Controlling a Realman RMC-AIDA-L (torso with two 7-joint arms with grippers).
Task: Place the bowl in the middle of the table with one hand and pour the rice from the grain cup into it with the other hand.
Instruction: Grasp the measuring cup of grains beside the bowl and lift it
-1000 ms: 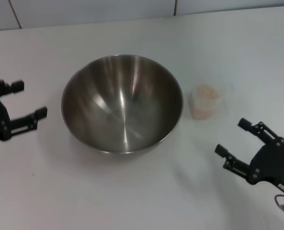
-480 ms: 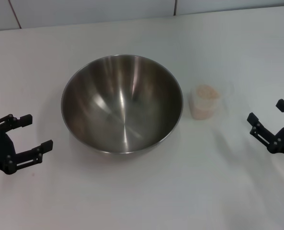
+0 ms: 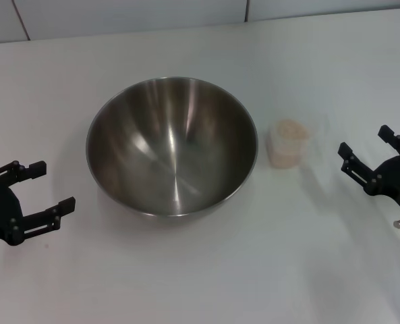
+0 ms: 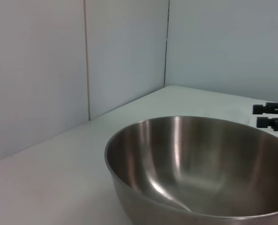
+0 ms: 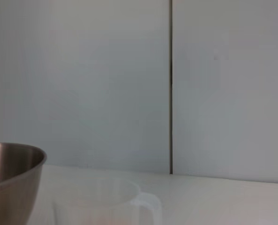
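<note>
The steel bowl (image 3: 173, 145) stands empty on the white table (image 3: 186, 270), a little left of centre. It also shows in the left wrist view (image 4: 199, 168) and at the edge of the right wrist view (image 5: 10, 178). The clear grain cup (image 3: 291, 145) stands just right of the bowl, holding rice (image 3: 291, 129); it also shows in the right wrist view (image 5: 101, 201). My left gripper (image 3: 48, 187) is open and empty, left of the bowl and nearer me. My right gripper (image 3: 365, 140) is open and empty, right of the cup and apart from it.
A tiled wall (image 3: 119, 13) rises behind the table's far edge. In the left wrist view the right gripper's fingertips (image 4: 270, 115) show beyond the bowl.
The left gripper drew back towards me, away from the bowl, then stopped. The right gripper swung out to the right and then moved farther away, level with the cup.
</note>
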